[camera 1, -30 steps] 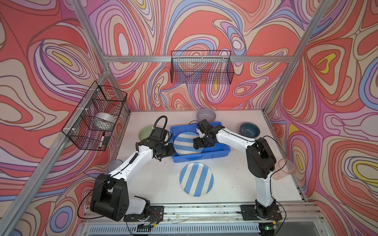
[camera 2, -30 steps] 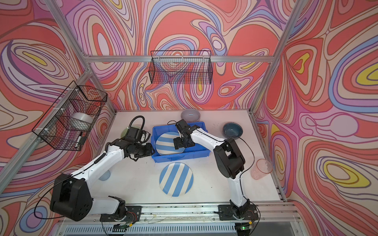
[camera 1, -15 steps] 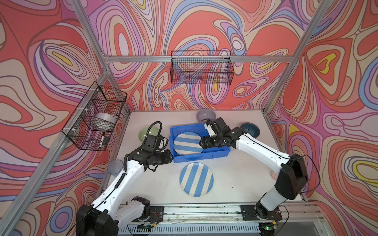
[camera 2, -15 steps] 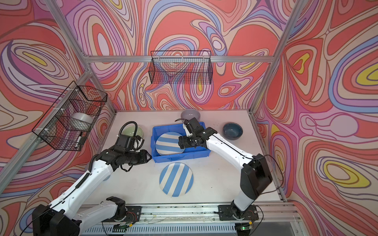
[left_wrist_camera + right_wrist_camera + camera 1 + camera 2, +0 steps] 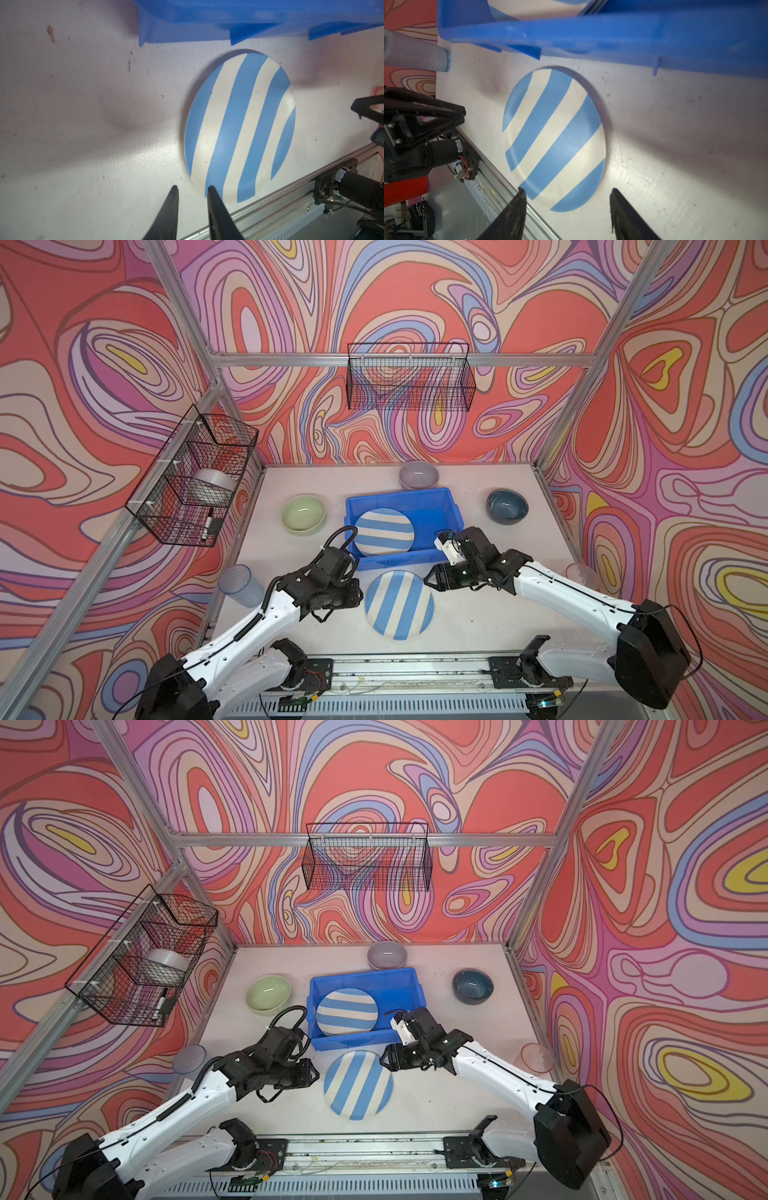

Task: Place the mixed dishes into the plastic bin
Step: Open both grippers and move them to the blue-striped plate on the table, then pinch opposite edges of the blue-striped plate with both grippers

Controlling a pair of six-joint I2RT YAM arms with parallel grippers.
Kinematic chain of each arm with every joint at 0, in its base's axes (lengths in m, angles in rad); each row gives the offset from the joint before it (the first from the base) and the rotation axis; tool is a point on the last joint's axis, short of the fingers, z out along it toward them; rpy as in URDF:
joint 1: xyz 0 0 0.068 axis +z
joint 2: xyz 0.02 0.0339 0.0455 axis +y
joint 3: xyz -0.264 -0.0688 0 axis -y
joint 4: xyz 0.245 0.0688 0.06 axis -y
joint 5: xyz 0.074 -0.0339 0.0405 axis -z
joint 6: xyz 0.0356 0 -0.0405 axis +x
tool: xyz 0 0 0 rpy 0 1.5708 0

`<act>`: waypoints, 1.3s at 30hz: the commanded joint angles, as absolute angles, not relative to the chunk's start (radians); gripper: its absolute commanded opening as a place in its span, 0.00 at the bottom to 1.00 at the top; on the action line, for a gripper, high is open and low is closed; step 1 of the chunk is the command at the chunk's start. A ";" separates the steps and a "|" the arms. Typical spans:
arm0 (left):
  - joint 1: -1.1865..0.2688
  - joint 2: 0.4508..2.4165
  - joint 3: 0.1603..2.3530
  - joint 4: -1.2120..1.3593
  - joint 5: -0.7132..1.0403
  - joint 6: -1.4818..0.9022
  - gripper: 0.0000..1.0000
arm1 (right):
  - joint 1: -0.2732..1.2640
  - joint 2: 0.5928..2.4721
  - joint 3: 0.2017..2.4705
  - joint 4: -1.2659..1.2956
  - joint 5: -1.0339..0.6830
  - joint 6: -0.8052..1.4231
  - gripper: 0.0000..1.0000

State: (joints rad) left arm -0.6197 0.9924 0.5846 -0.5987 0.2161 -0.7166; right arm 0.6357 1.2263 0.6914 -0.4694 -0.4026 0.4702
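One blue-white striped plate [image 5: 384, 531] is seen lying in the plastic bin [image 5: 399, 563], twd its left half. A 2nd striped plate [image 5: 400, 605] is left flat on the table [image 5: 478, 614] just in front of the bin, betw. both arms. Left jaws are held only a slit apart, nothing gripped, near that plate's left edge. Right jaws are spread wide, empty, near its right edge. Pale green bowl [image 5: 303, 514], lilac bowl [image 5: 419, 475], teal bowl [image 5: 507, 506], blue tumbler [image 5: 241, 585] & pink tumbler [image 5: 582, 574] are set outside the bin.
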 commanded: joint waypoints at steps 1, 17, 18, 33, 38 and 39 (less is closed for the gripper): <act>-0.636 1.036 0.565 -0.505 0.196 -0.759 0.27 | 0.640 1.189 0.618 -0.342 -0.453 0.529 0.65; -0.669 1.174 0.525 -0.440 0.150 -0.752 0.25 | 0.640 1.257 0.443 -0.115 -0.399 0.650 0.65; -0.670 1.174 0.525 -0.434 0.150 -0.750 0.26 | 0.640 1.263 0.436 -0.102 -0.400 0.656 0.66; -0.678 1.190 0.471 -0.412 0.162 -0.722 0.25 | 0.640 1.330 0.387 0.032 -0.418 0.701 0.65; -0.680 1.164 0.480 -0.433 0.158 -0.735 0.27 | 0.640 1.352 0.390 0.038 -0.416 0.699 0.65; -0.680 1.149 0.482 -0.447 0.146 -0.743 0.29 | 0.640 1.354 0.390 0.037 -0.416 0.699 0.65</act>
